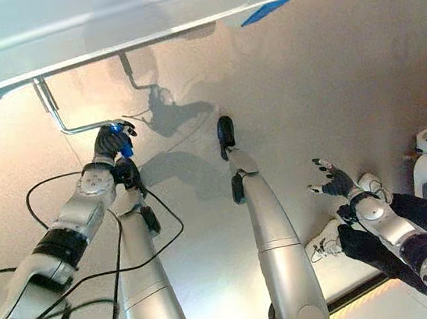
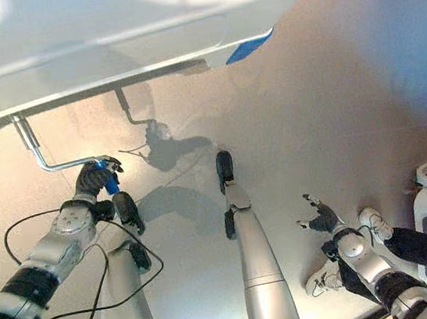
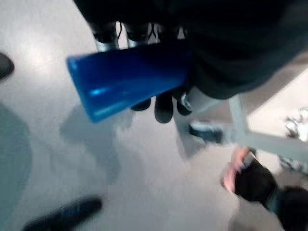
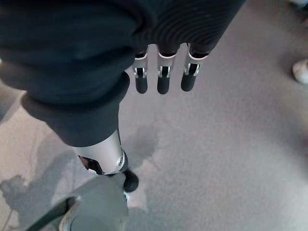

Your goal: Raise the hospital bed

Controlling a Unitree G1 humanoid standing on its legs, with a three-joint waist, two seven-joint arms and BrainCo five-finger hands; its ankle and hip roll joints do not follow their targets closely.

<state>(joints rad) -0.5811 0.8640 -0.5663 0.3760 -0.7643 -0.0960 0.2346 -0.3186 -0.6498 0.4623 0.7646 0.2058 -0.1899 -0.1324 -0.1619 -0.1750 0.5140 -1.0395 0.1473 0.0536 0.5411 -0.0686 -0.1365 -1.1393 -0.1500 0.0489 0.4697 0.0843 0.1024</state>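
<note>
left wrist view shows my left hand (image 1: 111, 141) curled round the blue plastic grip (image 3: 127, 79) of the bent metal crank handle (image 1: 57, 117) under the pale hospital bed (image 1: 101, 21) (right hand (image 1: 333, 183) spread, idle), so cranking remains, i judge.

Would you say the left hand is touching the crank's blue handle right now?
Touching. In the left wrist view the left hand has its fingers curled over the blue handle, and the left eye view shows that hand closed at the crank's end.
</note>
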